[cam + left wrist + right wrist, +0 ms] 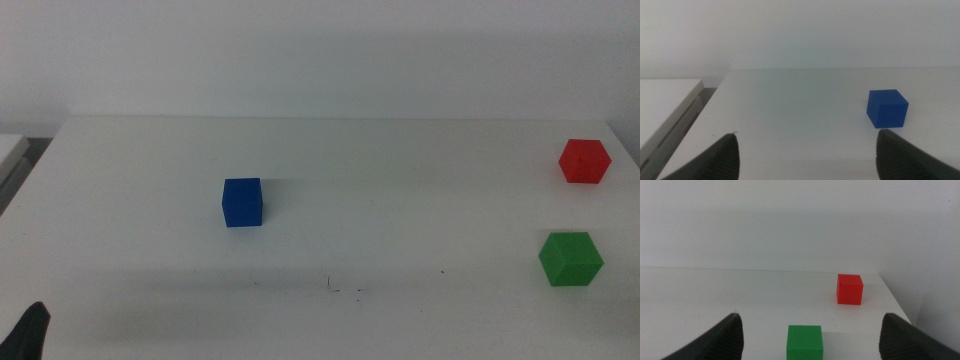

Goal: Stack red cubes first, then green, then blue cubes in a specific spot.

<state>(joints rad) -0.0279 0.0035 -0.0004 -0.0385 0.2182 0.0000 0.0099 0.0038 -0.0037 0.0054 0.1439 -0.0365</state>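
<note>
The red cube (pixel 584 161) rests at the far right of the white table, and the green cube (pixel 570 259) sits just in front of it. The blue cube (pixel 242 202) stands left of centre. A few dark specks mark the spot (pixel 334 288) near the front middle. My left gripper (pixel 805 157) waits at the bottom left corner of the middle view, open, with the blue cube (pixel 887 108) ahead of it. My right gripper (pixel 810 337) is open, out of the middle view, facing the green cube (pixel 804 341) and the red cube (pixel 849 289) beyond.
The table's right edge (pixel 900 305) runs close beside the red cube. A white ledge (pixel 665 105) lies beyond the table's left edge. A plain white wall stands behind the table.
</note>
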